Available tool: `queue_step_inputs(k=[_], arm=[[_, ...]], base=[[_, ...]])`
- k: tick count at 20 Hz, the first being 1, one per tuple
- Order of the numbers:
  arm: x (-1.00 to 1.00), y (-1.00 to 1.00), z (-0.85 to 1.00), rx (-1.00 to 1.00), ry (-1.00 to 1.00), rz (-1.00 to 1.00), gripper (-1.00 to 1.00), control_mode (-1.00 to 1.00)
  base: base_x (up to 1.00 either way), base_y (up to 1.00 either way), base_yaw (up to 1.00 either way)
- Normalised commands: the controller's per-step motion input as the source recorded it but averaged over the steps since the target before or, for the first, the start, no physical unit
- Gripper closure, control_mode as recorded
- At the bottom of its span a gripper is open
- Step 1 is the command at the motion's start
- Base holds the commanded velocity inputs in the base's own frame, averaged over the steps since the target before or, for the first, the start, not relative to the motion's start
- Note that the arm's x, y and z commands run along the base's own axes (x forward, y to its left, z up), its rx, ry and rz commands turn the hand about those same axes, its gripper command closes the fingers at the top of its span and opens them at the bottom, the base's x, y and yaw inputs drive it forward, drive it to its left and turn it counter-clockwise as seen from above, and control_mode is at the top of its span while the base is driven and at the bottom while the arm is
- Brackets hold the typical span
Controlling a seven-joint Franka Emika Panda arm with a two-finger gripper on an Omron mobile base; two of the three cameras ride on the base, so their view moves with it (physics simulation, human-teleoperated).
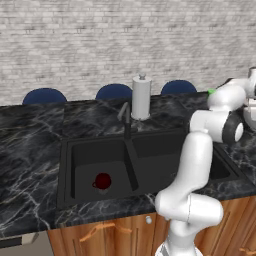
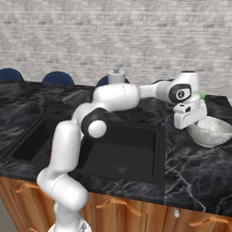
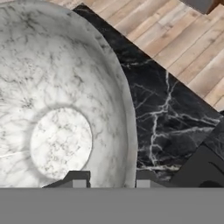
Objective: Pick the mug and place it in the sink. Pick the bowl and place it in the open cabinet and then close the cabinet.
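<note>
The grey-white marbled bowl point(image 2: 212, 131) stands at the right end of the black counter, and its inside point(image 3: 61, 109) takes up most of the hand view. My gripper point(image 2: 192, 125) comes down on the bowl's near left rim. Its two fingertips point(image 3: 78, 179) straddle that rim, one inside the bowl and one outside, and the gripper point(image 3: 111, 180) is open around it. The dark red mug point(image 1: 102, 181) rests on the floor of the left basin of the black sink point(image 1: 80, 150). The cabinet is under the counter.
A black faucet point(image 1: 126, 120) rises behind the sink divider, with a white paper towel roll point(image 1: 141, 97) behind it. A small green cup point(image 2: 201, 96) stands just behind the hand. The counter's edge point(image 3: 175, 83) runs close past the bowl, with wooden floor beyond. Blue chair backs point(image 1: 44, 95) line the far side.
</note>
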Motion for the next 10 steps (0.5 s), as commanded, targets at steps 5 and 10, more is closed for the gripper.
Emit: queue_step_inputs(k=[5,10], arm=[[-0.55,0.58,0.57,-0.04,-0.18,0.15,1.00,-1.00],[-0.82,1.00,0.10,-0.31,-0.14,0.07,1.00,-1.00]], base=[[0.00,0.00,0.00],[0.00,0.00,0.00]])
